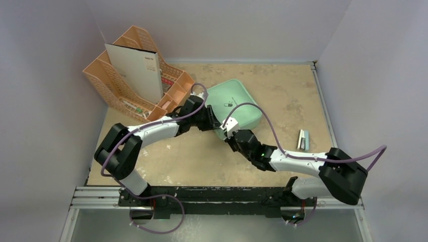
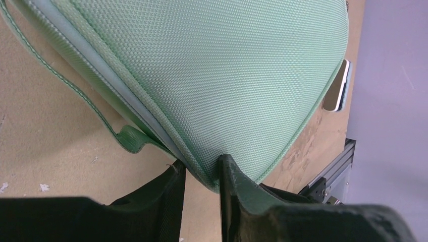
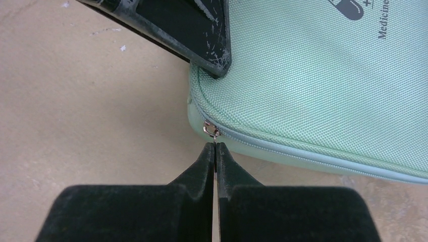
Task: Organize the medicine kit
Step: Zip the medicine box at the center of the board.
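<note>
The medicine kit (image 1: 234, 105) is a mint-green zippered case lying closed on the table, logo side up. My left gripper (image 1: 211, 121) is closing on the case's near-left corner edge; in the left wrist view (image 2: 202, 171) the rim sits between the two black fingers. My right gripper (image 1: 231, 132) is at the same corner; in the right wrist view (image 3: 215, 148) its fingers are pressed together on the small metal zipper pull (image 3: 211, 131) of the case (image 3: 323, 80). The left gripper's finger (image 3: 202, 35) shows on top of the case corner there.
A peach plastic desk organizer (image 1: 132, 75) with a white card stands at the back left, close to the left arm. A small silver-grey flat object (image 1: 302, 139) lies on the table right of the case, also in the left wrist view (image 2: 338, 91). Walls enclose the table.
</note>
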`<state>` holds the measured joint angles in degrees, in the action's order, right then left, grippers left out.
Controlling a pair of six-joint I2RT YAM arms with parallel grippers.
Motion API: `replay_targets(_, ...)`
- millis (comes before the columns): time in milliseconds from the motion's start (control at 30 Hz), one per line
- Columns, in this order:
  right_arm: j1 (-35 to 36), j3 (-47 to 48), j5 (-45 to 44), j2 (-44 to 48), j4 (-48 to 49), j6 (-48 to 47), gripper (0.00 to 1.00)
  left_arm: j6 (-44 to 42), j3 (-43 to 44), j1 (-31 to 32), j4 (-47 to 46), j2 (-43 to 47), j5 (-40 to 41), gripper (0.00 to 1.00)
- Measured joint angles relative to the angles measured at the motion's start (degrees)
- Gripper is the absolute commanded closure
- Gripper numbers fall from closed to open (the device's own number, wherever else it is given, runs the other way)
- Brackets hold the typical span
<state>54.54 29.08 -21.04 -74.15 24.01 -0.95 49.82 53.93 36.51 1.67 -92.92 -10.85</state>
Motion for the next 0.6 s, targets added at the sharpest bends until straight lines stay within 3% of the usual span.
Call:
replay_targets(333, -4.6, -0.7, 4.7, 3.6, -3.0, -4.7, 1.00, -1.9, 1.4, 0.0, -0.2, -1.3, -1.0, 0.77)
replay_targets(600, -8.3, -0.9, 12.5, 5.7, -4.8, -14.2, 1.00, -3.0, 1.4, 0.0, -1.0, -1.6, -1.4, 0.78)
